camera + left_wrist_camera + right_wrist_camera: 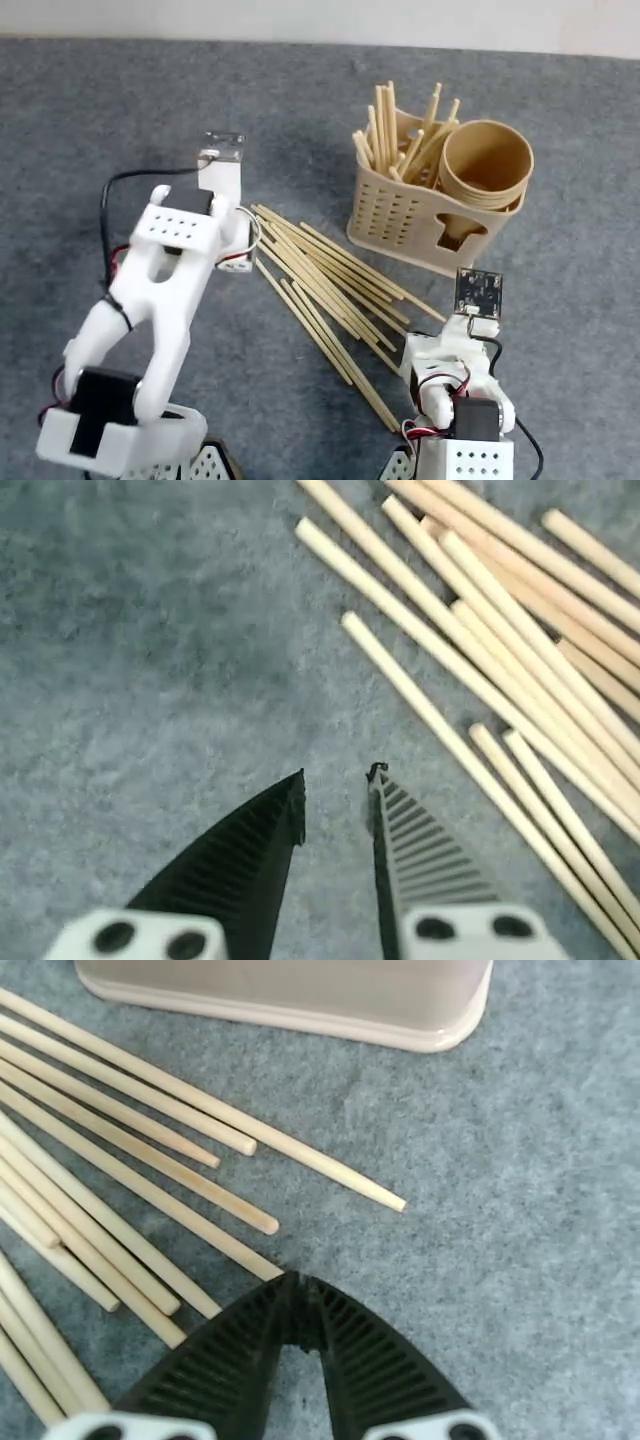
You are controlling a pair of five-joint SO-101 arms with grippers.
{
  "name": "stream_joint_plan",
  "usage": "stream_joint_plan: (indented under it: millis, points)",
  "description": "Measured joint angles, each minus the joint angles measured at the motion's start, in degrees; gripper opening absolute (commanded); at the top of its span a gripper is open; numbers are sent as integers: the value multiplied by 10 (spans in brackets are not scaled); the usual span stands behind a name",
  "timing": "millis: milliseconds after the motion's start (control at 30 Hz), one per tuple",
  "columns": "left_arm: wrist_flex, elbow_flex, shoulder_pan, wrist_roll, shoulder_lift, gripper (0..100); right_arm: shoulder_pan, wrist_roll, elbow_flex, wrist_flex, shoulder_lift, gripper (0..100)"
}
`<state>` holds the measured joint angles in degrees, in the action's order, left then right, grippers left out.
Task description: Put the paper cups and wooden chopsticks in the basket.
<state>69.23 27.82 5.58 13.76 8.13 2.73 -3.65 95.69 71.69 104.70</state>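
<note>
A beige slotted basket [405,215] stands at the back right. It holds stacked paper cups [487,160] and several upright wooden chopsticks [395,130]. Many loose chopsticks [325,285] lie fanned on the grey mat between the arms. My left gripper [337,790] is open and empty, low over the mat just beside the near ends of the chopsticks [500,660]. My right gripper [298,1288] is shut on nothing, its tips at the ends of the chopsticks [130,1170], a short way in front of the basket's base [300,1000].
The left arm [170,270] stretches over the mat's left side. The right arm [460,400] is at the front edge, below the basket. Bare grey mat [100,120] lies to the back left and right of the basket.
</note>
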Motion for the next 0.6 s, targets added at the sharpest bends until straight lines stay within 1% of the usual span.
stream_joint_plan:
  millis: [233, 400, 600]
  points:
    - [-50, 0, 33, 62, -60, 120, 0, 0, 0, 0, 0, 5]
    - [-95, 0, 40, 70, -115, 120, 0, 0, 0, 0, 0, 5]
    - [-116, -5, 40, 70, -161, 115, 0, 0, 0, 0, 0, 5]
